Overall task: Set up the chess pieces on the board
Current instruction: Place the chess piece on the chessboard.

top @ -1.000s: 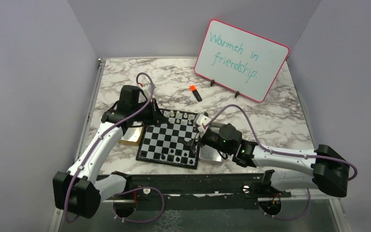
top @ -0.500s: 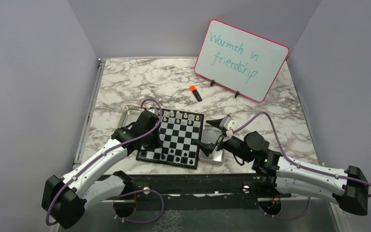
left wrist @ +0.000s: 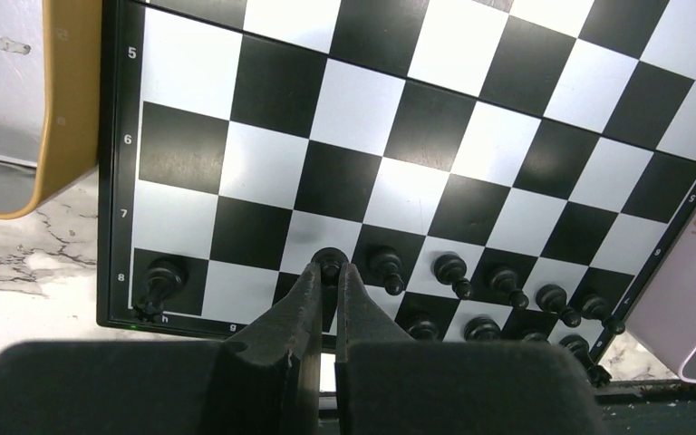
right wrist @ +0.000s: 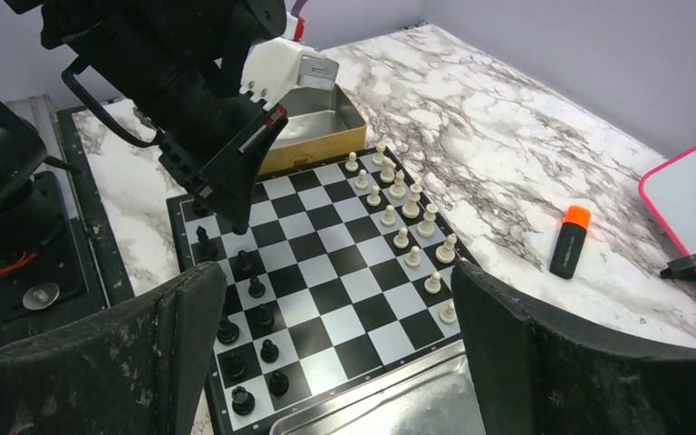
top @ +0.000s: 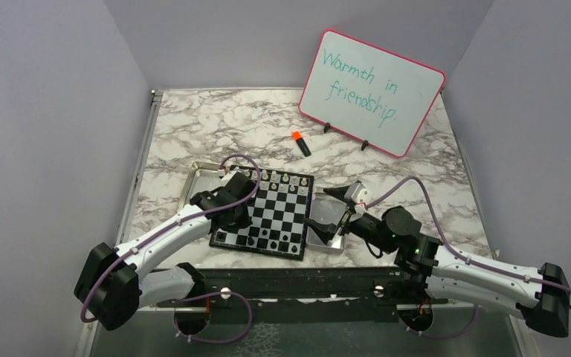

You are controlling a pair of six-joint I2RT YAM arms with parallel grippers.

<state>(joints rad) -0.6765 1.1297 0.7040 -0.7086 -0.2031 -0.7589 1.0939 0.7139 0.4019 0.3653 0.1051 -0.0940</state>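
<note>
Watching from the near side, I see the left tool [left wrist: 329,272] pressed almost together on the head of a black piece [left wrist: 330,261]. That piece is upright among the black rows at the near edge of the board [left wrist: 399,109], toward its left corner. Whether its foot is fully down on the square I cannot tell. The piece sits straight under the tool with its long axis vertical, so I judge the coming move to be a small one: let go and rise straight up. The left arm is plainly the nearer. The right tool [top: 334,212] hangs with its fingers spread wide and nothing between them, over the silver tray [right wrist: 390,403] just beside the board's right edge. What crowds the spot is the neighbour piece [left wrist: 385,269], just beside the pinched one. On the other side an empty square lies before the corner piece [left wrist: 159,276]. The white pieces [right wrist: 399,208] fill the far rows, well apart. A gold tray [left wrist: 72,109] lies along the board's left edge, and a marker [top: 300,143] lies farther back on the counter [top: 193,126].
</note>
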